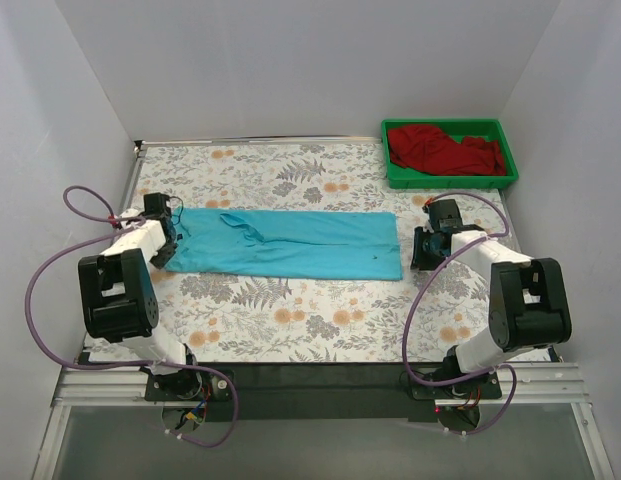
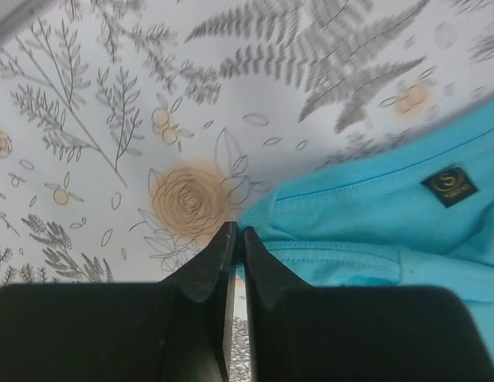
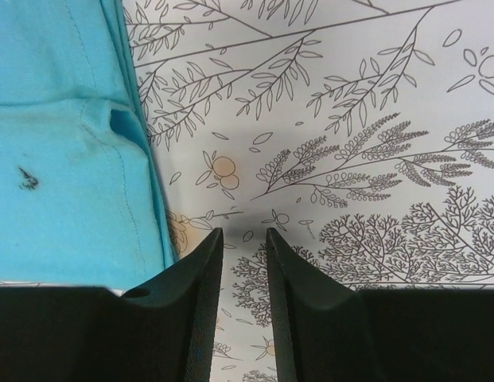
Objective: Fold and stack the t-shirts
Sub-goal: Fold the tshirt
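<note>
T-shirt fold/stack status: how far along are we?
Done: the turquoise t-shirt lies flat as a long narrow strip, sides apparently folded in. In hand: left gripper shut at its collar end, right gripper open beside its hem, holding nothing. To do: the crosswise folds, then the dark red t-shirt, crumpled in the green tray, and stacking.

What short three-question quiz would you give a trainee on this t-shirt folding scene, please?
1. True or false: the dark red t-shirt lies in the green tray.
2. Multiple choice: the turquoise t-shirt is A) crumpled in a heap, B) laid flat as a long band on the table, C) hanging over the table's edge.
3. Short answer: which shows bare patterned table between parted fingers, the left end effector or the right end effector?

Key: 1 true; 2 B; 3 the right one.
</note>
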Action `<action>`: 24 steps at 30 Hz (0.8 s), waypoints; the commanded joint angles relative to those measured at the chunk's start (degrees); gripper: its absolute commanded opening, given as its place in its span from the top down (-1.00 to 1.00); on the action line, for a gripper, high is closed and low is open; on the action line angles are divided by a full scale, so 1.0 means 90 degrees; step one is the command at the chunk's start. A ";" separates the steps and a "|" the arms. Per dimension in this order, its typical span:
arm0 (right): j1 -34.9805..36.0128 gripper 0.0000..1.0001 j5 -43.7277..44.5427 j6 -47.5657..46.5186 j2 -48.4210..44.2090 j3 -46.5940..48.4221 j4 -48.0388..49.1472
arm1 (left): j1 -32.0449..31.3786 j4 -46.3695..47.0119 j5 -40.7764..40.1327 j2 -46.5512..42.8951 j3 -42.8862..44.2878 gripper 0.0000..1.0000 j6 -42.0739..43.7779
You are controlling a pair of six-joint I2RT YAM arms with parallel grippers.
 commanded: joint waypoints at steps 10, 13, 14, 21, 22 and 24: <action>0.0698 0.31 -0.0028 -0.0125 -0.0918 0.0074 -0.0296 | 0.0039 -0.0435 -0.0531 0.0073 0.0209 -0.52 -0.0380; 0.1245 0.17 0.0147 -0.0320 -0.1036 0.0221 -0.0306 | 0.0048 -0.0621 -0.0659 -0.0112 0.0444 -0.60 -0.0351; 0.1526 0.17 0.0216 -0.0369 -0.1026 0.0270 -0.0315 | 0.0039 -0.0679 -0.0668 -0.0190 0.0474 -0.60 -0.0351; 0.2310 0.14 0.0167 -0.0798 -0.0257 0.0846 -0.0335 | -0.0049 -0.0748 0.0266 -0.0902 0.0464 -0.61 -0.0058; 0.2369 0.14 0.0168 -0.0857 -0.0178 0.0914 -0.0325 | -0.0204 -0.0768 0.0385 -0.0933 0.0435 -0.61 -0.0029; 0.2476 0.14 0.0070 -0.0887 0.0114 0.1080 -0.0325 | -0.0535 -0.0807 0.0600 -0.0962 0.0396 -0.55 -0.0038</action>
